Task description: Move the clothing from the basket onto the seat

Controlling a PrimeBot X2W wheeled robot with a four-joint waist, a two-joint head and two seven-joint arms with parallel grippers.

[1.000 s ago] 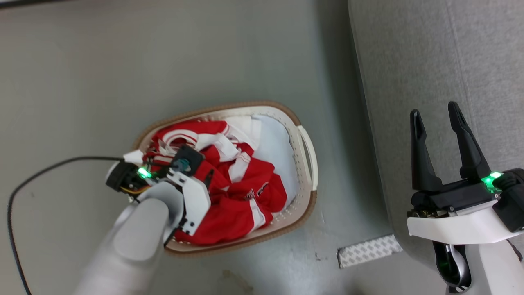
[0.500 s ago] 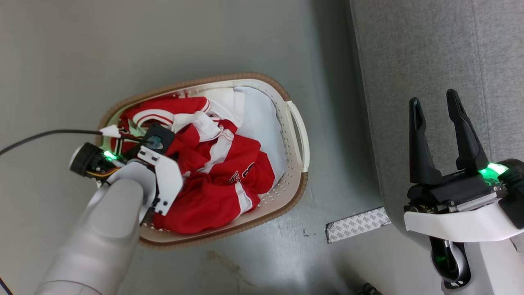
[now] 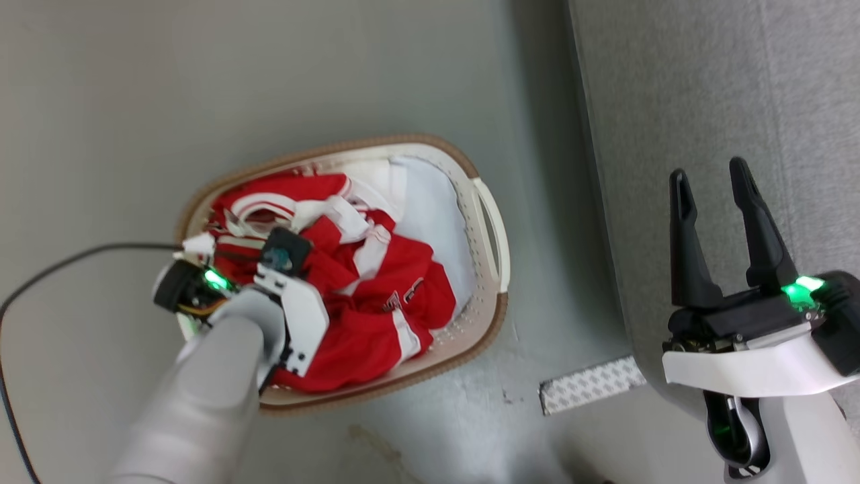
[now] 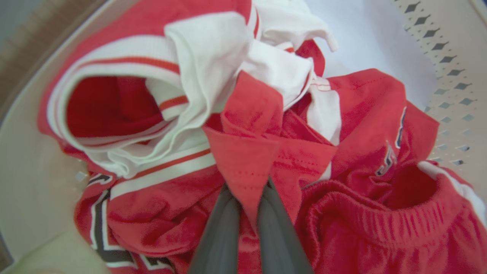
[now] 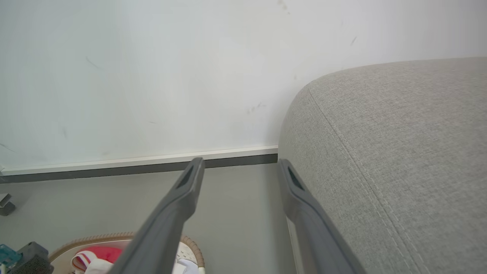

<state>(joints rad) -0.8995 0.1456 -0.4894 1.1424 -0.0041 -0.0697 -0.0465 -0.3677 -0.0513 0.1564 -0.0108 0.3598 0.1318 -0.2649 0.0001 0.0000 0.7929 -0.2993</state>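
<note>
Red-and-white clothing [image 4: 342, 114] heaped in the basket [image 3: 403, 141], all around the left gripper [image 4: 247, 190]: fingers pressed together, pinching a red fold. Tips are hidden in cloth, so how much it holds is unclear. Farther right, right gripper [image 3: 708, 171] spread wide, grey seat [image 3: 705, 81] just beside its right finger.

Centre left in the head view, the clothing [image 3: 410, 282] is red with white panels, red-striped white trim and black-and-white lettering, the basket [image 3: 492, 228] cream with a brown woven rim, the cloth [image 3: 433, 215] inside pale blue-white, and the seat [image 3: 705, 101] at right light grey weave.
</note>
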